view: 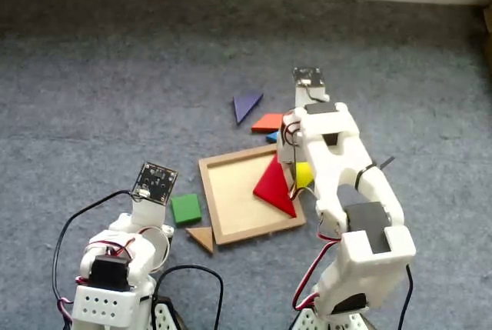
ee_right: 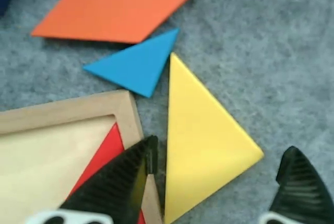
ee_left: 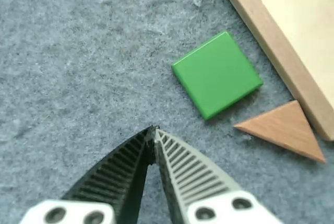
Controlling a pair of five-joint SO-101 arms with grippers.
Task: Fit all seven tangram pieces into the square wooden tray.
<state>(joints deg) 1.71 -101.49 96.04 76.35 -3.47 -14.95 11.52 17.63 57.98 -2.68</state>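
The square wooden tray [view: 231, 191] lies on grey carpet with a red triangle [view: 275, 185] in its right part. In the right wrist view my right gripper [ee_right: 222, 151] is open and straddles a yellow triangle [ee_right: 201, 140] lying just outside the tray's corner rim [ee_right: 68, 110]. One finger is over that rim beside the red triangle [ee_right: 104, 156]. A blue triangle [ee_right: 136, 67] and an orange parallelogram [ee_right: 115, 9] lie beyond. My left gripper [ee_left: 155, 130] is shut and empty, just short of a green square [ee_left: 217, 74] and a wood-coloured triangle [ee_left: 283, 130] beside the tray's rim [ee_left: 276, 51].
A purple triangle [view: 247, 104] lies farthest from the arms, behind the orange parallelogram [view: 267, 122]. The green square [view: 186, 209] and wood-coloured triangle [view: 202, 238] sit off the tray's left and front-left. Open carpet spreads to the left and far side.
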